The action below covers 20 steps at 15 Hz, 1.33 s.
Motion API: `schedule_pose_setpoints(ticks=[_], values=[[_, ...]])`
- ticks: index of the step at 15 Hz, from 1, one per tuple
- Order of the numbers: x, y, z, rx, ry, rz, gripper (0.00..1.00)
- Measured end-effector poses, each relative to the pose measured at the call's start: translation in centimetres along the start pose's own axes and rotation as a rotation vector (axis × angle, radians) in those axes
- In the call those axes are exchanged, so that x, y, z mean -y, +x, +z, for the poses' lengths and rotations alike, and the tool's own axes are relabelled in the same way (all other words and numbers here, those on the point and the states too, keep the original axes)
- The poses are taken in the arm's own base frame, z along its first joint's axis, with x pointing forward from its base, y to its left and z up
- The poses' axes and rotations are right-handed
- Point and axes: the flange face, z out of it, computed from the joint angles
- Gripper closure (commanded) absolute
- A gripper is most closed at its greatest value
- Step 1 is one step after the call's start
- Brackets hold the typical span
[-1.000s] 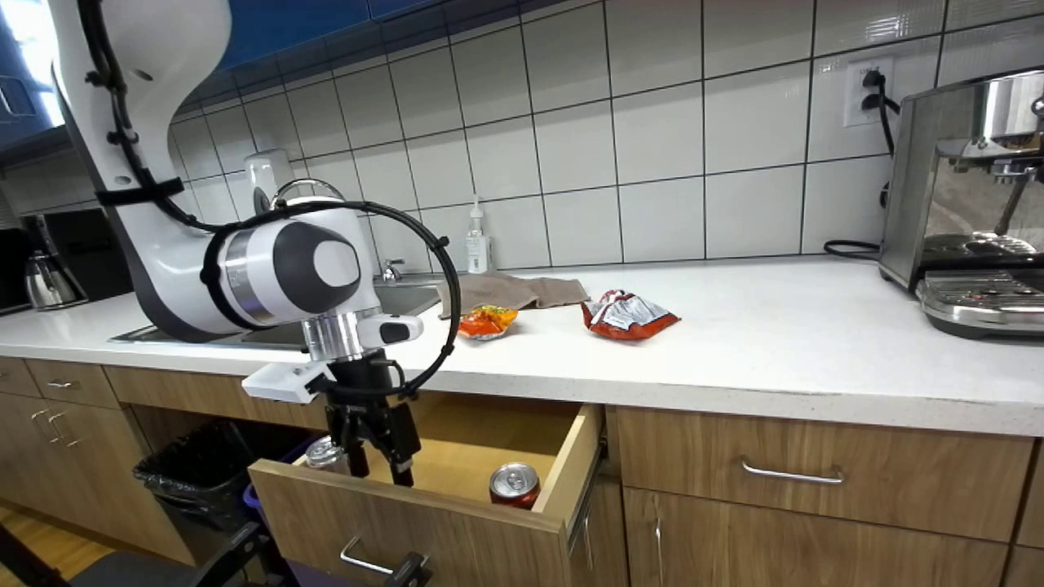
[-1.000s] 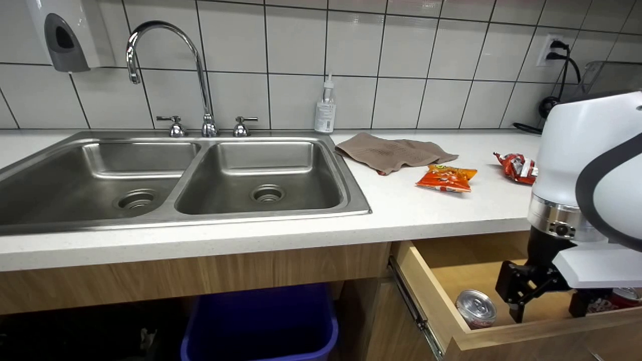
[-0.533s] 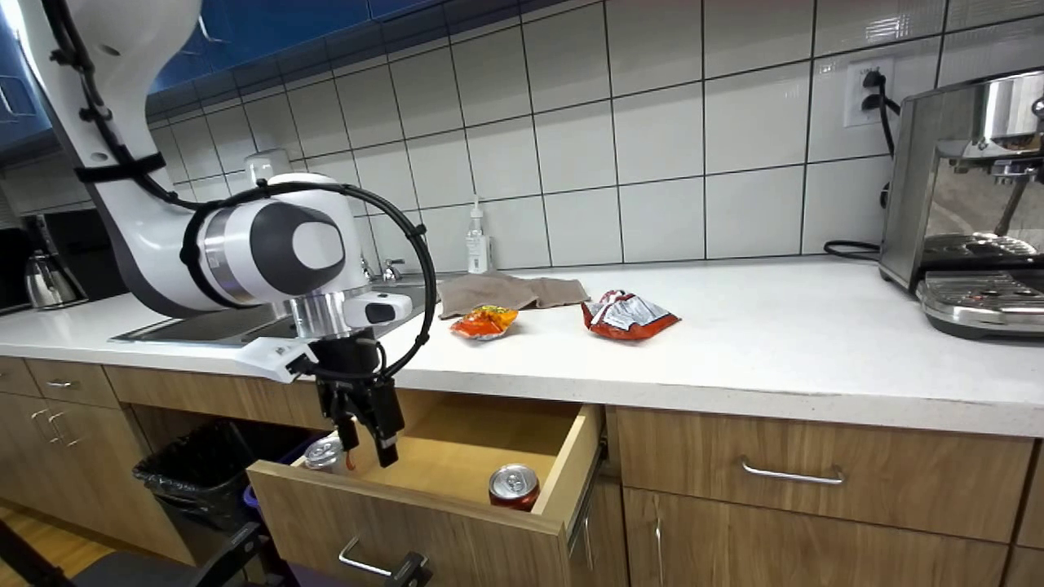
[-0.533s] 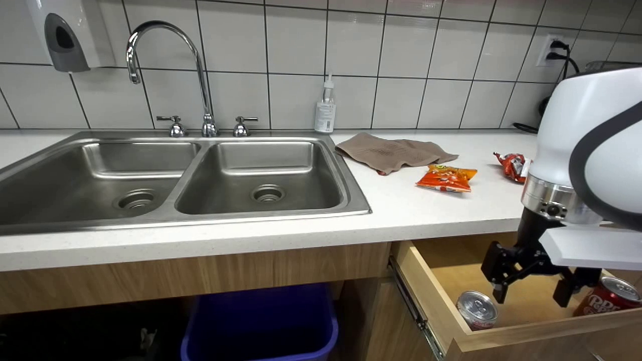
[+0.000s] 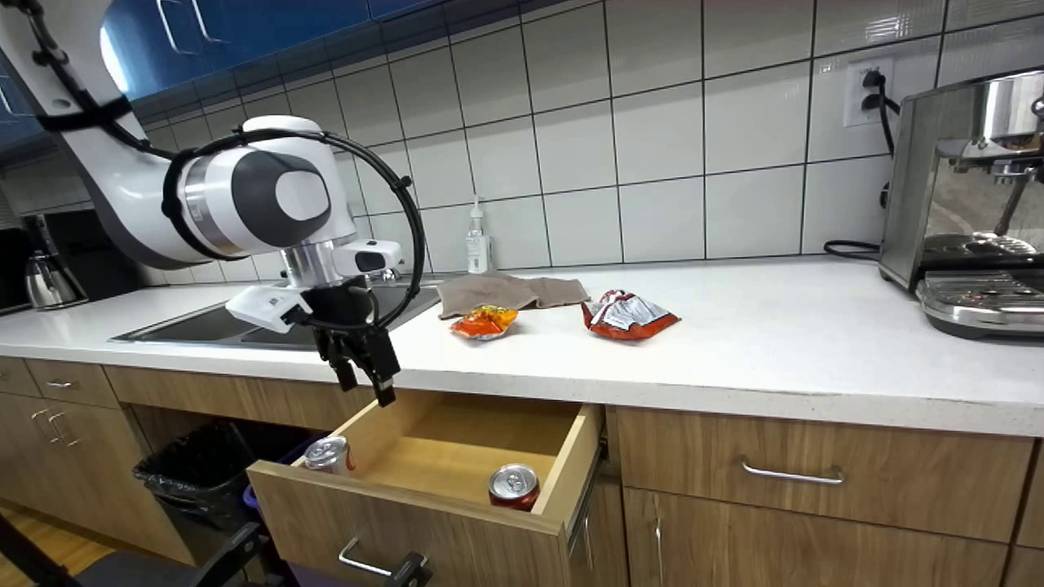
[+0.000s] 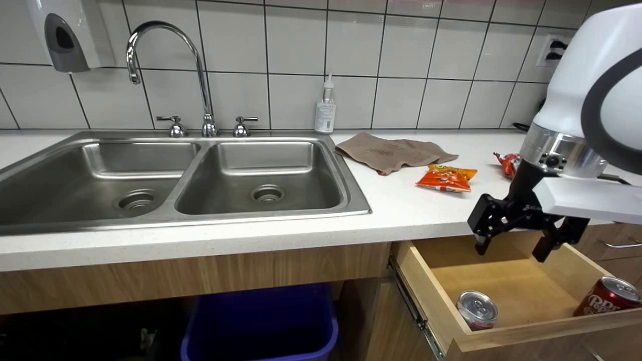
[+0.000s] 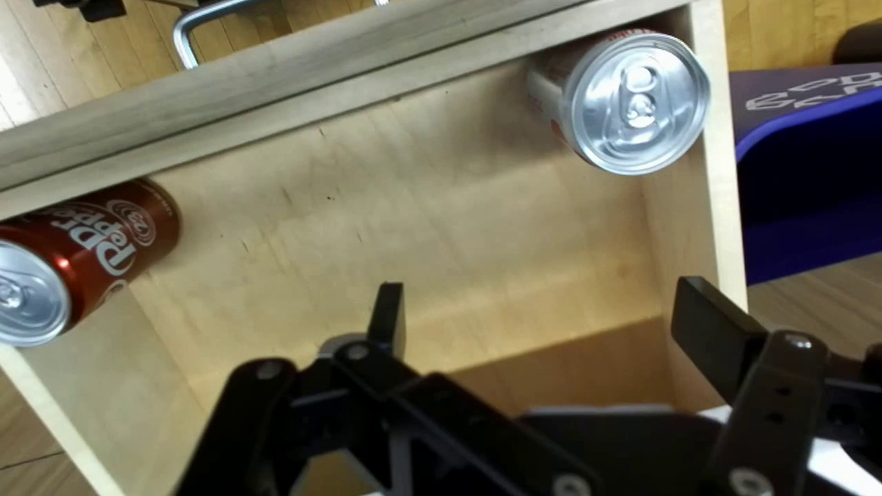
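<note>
The gripper hangs with its jaws spread wide, only air between them, above the open drawer. Below the jaws and toward the drawer's front, a silver-topped can stands in a corner; the wrist view shows it past the gap, right of its middle. A red Dr Pepper can stands in the opposite front corner, outside the gap to the left in that view. Beyond the jaws, on the counter, lie an orange snack bag, a red-and-white bag and a brown cloth.
</note>
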Motion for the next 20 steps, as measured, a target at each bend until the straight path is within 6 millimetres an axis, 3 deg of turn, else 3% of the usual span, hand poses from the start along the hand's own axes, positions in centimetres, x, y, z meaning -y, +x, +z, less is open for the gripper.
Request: schedule_pose_setpoints(ticks=[5, 12, 20], values=[[1.1, 1.4, -3.1, -0.062, 0.059, 0.040, 0.00], [2.5, 5.5, -6.9, -0.157, 0.110, 0.059, 0.00], [2.5, 5.1, -6.2, -0.143, 0.103, 0.056, 0.00]])
